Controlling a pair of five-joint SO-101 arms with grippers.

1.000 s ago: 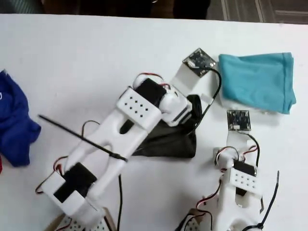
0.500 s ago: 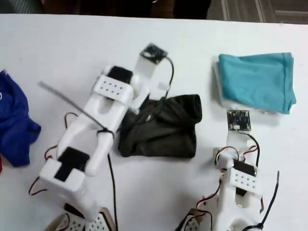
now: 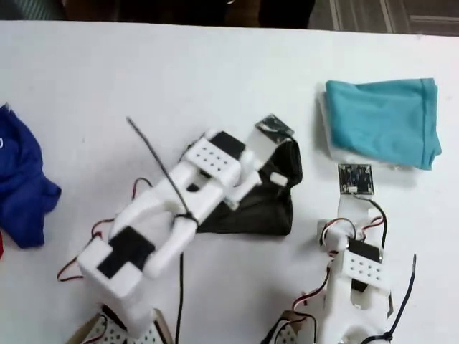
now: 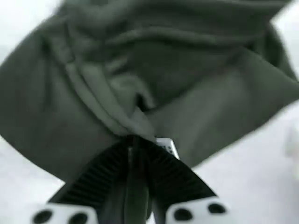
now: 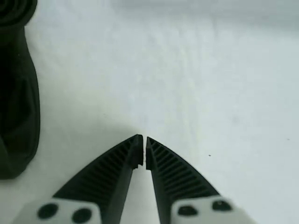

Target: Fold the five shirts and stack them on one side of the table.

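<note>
A black shirt (image 3: 267,208) lies bunched at the table's middle. My left gripper (image 4: 135,140) is shut on a fold of the black shirt (image 4: 187,79), low over its near-left part, and the left arm (image 3: 208,172) covers that part from above. A folded teal shirt (image 3: 384,118) sits at the back right on something white. A crumpled blue shirt (image 3: 21,179) lies at the left edge. My right gripper (image 5: 144,142) is shut with nothing in it, just above bare table, with the black shirt (image 5: 16,93) off to one side.
The right arm (image 3: 356,269) rests near the front edge, right of the black shirt and in front of the teal stack. The white table (image 3: 143,79) is bare across the back and between the blue and black shirts.
The left arm pulled back from near the teal stack to the black shirt's left side, then swung in over the shirt again. The shirt's left part was dragged and rumpled. The right arm stayed put.
</note>
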